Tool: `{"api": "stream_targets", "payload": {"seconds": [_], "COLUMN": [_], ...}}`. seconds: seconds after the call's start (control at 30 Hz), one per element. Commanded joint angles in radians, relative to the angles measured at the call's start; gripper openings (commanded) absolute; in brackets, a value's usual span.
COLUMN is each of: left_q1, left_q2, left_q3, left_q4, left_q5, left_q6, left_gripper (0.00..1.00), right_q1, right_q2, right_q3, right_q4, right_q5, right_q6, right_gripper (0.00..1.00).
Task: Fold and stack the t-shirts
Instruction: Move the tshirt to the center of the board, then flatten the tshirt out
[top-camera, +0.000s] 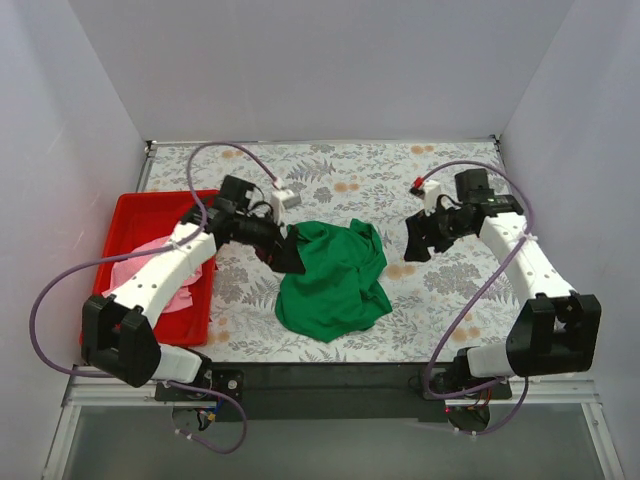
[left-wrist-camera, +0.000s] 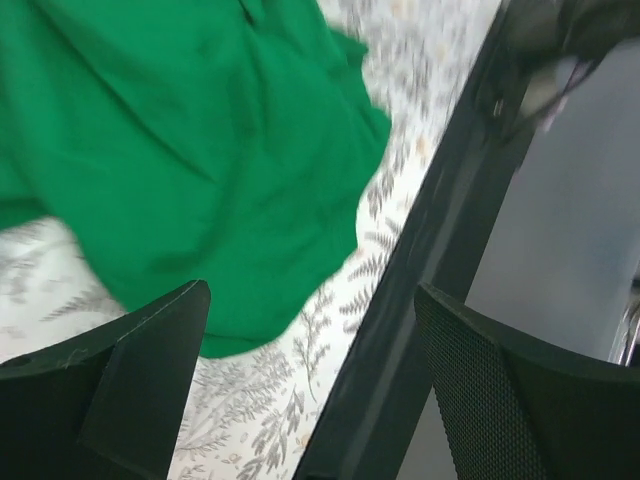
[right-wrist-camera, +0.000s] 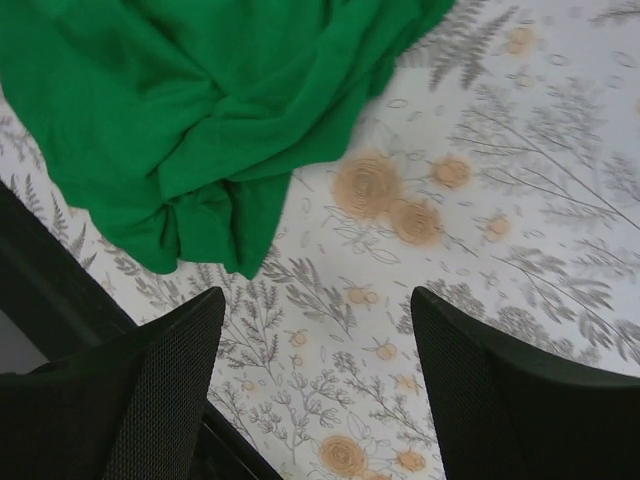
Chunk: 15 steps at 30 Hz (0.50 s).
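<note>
The green t-shirt (top-camera: 335, 280) is seen crumpled in a loose, unfolded heap near the middle of the floral-patterned counter (top-camera: 400, 170), between the two arms. The pink t-shirt (top-camera: 143, 252) is found bunched in the red tray (top-camera: 118, 215) at the left of the counter, partly hidden under the left arm. The left hand (top-camera: 288, 250) is held at the upper left edge of the green heap. In the left wrist view its fingers (left-wrist-camera: 130, 385) are spread wide with nothing gripped between them, and the green cloth lies beyond them on the counter. The fingertips do not touch the cloth. The right hand (top-camera: 420, 238) is held to the right of the green t-shirt, apart from it, over the printed counter. In the right wrist view its fingers (right-wrist-camera: 510, 400) are likewise spread wide and empty, and a twisted fold of green cloth is seen beyond them at the upper left, beside orange printed flowers.
</note>
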Motion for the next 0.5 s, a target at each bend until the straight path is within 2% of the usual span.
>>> {"api": "stream_targets", "payload": {"seconds": [0.0,0.1,0.13,0.23,0.3,0.47], "left_q1": [-0.113,-0.196,-0.210,-0.214,-0.214,-0.217], "left_q2": [-0.040,-0.046,-0.042,-0.022,0.009,0.070], "left_q3": [-0.117,-0.232,-0.267,-0.307,-0.327,-0.350], "left_q4": [0.025,0.105,0.119,0.165,0.194,0.240], "left_q5": [-0.184,-0.294,-0.314,-0.394,-0.449,-0.527], "left_q6": [0.090,0.070,0.067,0.068,0.070,0.042], "left_gripper": [0.82,0.82,0.81,0.80,0.76,0.75], "right_q1": [0.111,0.177,0.190,0.249,0.279,0.325], "right_q2": [0.078,0.160,0.182,0.256,0.296,0.354], "right_q3": [-0.014,-0.013,-0.013,-0.020,-0.023,-0.032], "right_q4": [-0.018,0.006,0.013,0.052,0.084,0.125], "right_q5": [0.008,0.006,0.021,0.060,0.066,0.066], "right_q6": [0.004,0.013,0.014,0.027,0.034,0.044], "right_gripper": [0.78,0.68,0.63,0.56,0.55,0.56]}}
